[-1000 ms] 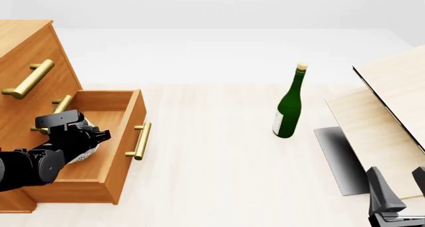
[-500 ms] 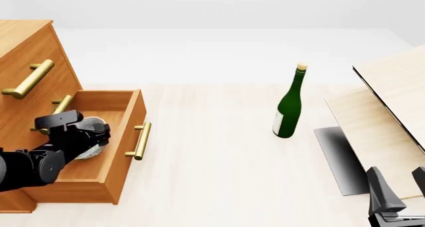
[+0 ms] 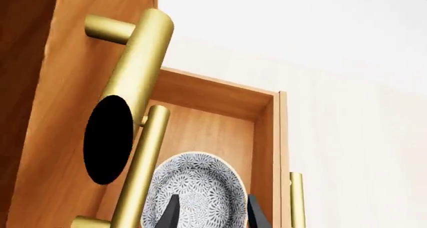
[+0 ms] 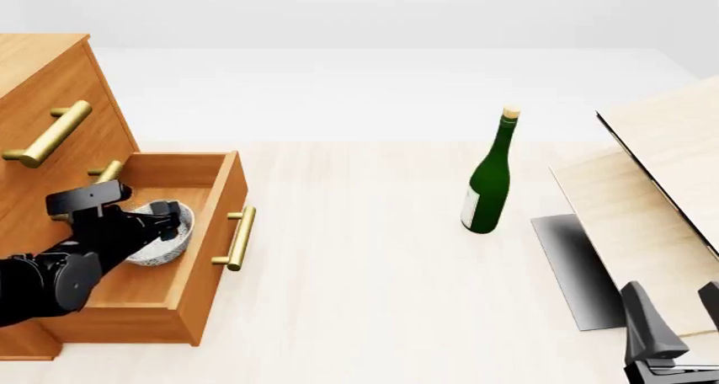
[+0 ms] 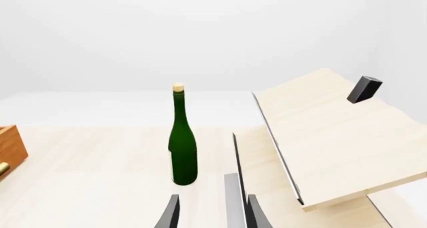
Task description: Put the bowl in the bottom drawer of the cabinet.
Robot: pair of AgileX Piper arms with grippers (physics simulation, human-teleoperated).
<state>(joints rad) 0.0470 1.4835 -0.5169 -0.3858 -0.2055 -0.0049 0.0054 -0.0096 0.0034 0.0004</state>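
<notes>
The bowl (image 4: 157, 232) sits upright inside the pulled-out bottom drawer (image 4: 200, 258) of the cabinet (image 4: 45, 98), at the left edge of the tabletop (image 4: 371, 266). The left hand (image 4: 167, 224) hangs just above its rim with its fingers apart, one fingertip showing over the inside of the bowl and the other just outside its right rim in the left wrist view and neither seeming to press on it.

The bowl looks rigid and light, probably ceramic-like, smooth and apt to slip or chip if dropped; the thin rim, pinched between inner and outer wall, seems the sensible place to take hold.

The front view shows the whole drawer, its brass handle (image 4: 237, 237) and how deep the bowl lies, but the dark arm hides part of it. The left wrist view looks straight into the speckled bowl (image 3: 195, 194) and shows the upper drawers' handles (image 3: 130, 73) crowding close overhead.

The front and right wrist views both show the green bottle (image 5: 183, 143) in full beside the pale boards (image 5: 333, 133). The right hand (image 5: 211, 214) rests at the near right corner, fingers apart on nothing.
</notes>
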